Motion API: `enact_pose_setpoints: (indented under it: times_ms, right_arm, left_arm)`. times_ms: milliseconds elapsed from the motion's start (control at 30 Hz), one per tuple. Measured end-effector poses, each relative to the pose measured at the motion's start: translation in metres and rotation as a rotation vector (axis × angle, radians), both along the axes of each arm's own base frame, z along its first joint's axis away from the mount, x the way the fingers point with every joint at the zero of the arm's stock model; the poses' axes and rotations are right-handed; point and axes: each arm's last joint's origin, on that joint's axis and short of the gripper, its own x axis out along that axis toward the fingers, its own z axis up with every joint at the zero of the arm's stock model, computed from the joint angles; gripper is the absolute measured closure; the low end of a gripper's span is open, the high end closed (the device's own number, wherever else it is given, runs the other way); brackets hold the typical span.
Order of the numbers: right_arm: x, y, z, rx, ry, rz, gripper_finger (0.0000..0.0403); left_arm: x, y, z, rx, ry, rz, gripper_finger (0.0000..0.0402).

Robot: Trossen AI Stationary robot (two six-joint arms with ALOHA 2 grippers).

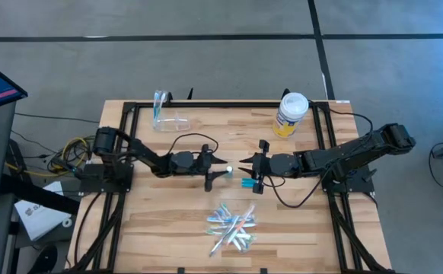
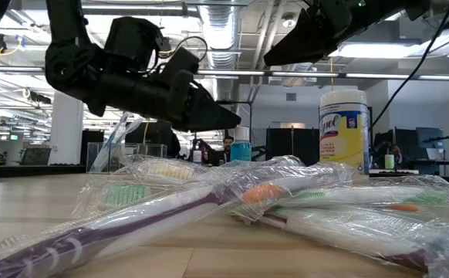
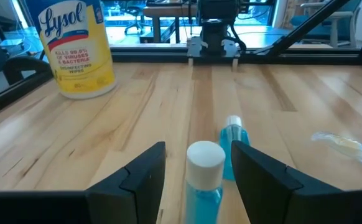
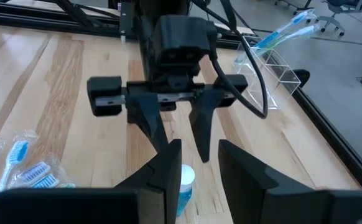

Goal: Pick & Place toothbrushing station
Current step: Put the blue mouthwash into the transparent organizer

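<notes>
small blue bottle with white cap stands upright mid-table, between the fingers of the left gripper; fingers spread either side, contact not clear. a second blue bottle lies flat just beyond it. right gripper faces the left one, close, fingers apart, grasping nothing. wrapped toothbrushes heaped near the front edge. clear holder at the back left, yellow-labelled jar back right.
</notes>
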Motion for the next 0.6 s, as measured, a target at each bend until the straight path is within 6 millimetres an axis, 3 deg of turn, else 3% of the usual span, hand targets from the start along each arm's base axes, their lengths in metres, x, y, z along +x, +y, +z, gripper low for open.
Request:
enact_pose_setpoints:
  times_ms: [600]
  right_arm:
    - [0.0, 0.0, 0.0, 0.0, 0.0, 0.0, 0.0306]
  left_arm:
    - [0.005, 0.0, 0.0012, -0.001, -0.01, -0.001, 0.0224]
